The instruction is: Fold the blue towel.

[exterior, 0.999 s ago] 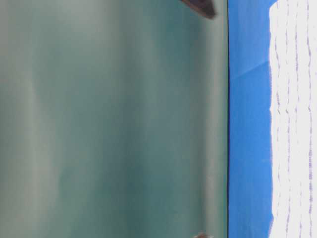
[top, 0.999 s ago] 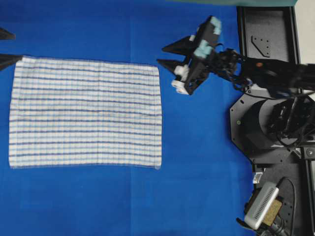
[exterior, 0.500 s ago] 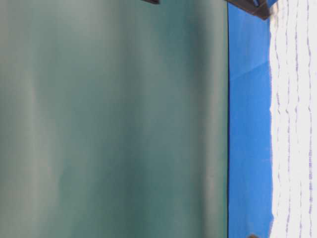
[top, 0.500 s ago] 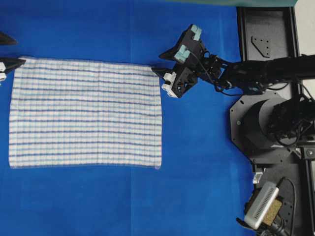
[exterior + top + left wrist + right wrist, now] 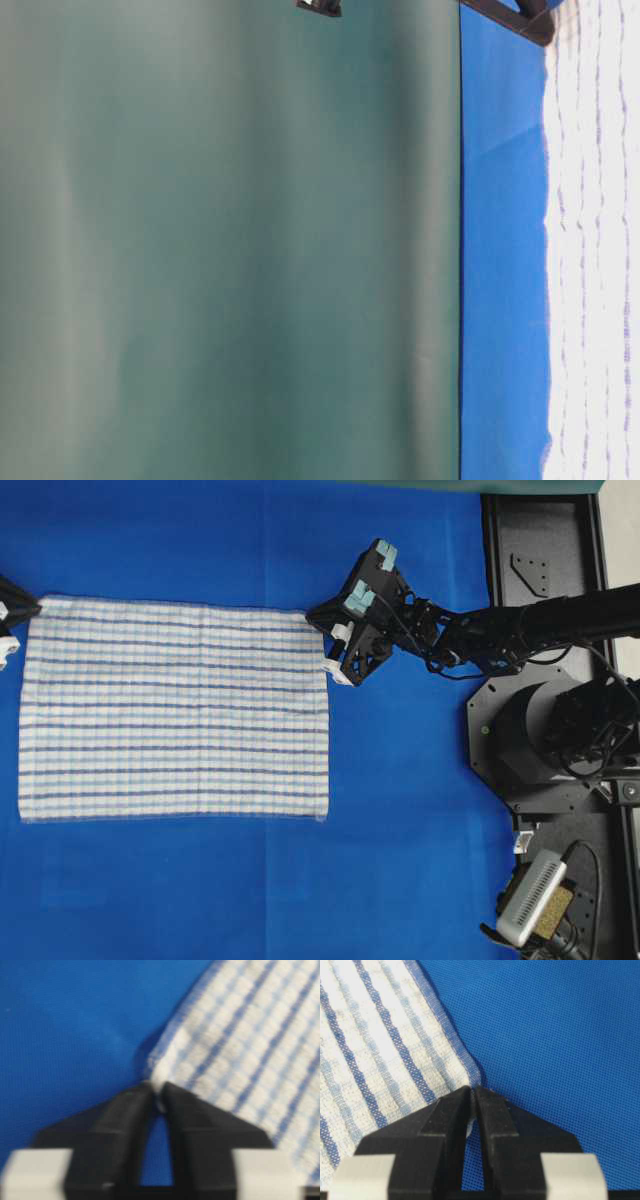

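Note:
The blue towel (image 5: 175, 710) lies flat and spread out on the blue table covering, white with thin dark and light blue stripes. My right gripper (image 5: 318, 613) is shut on the towel's far right corner; in the right wrist view the tips (image 5: 472, 1091) pinch the corner of the cloth (image 5: 380, 1055). At the left edge of the overhead view my left gripper (image 5: 30, 608) is shut on the far left corner; its wrist view shows the tips (image 5: 156, 1088) closed on the towel's corner (image 5: 235, 1045). In the table-level view the towel (image 5: 595, 250) lies flat along the right side.
The blue table covering (image 5: 400, 830) surrounds the towel on all sides. The right arm's black base plate (image 5: 545, 740) and a grey device (image 5: 532, 897) stand at the right edge. A green backdrop (image 5: 230, 250) fills most of the table-level view.
Both grippers moved in onto the towel's far corners and closed on them. The right one came in from the right and lowered; the left one shifted in from the left edge.

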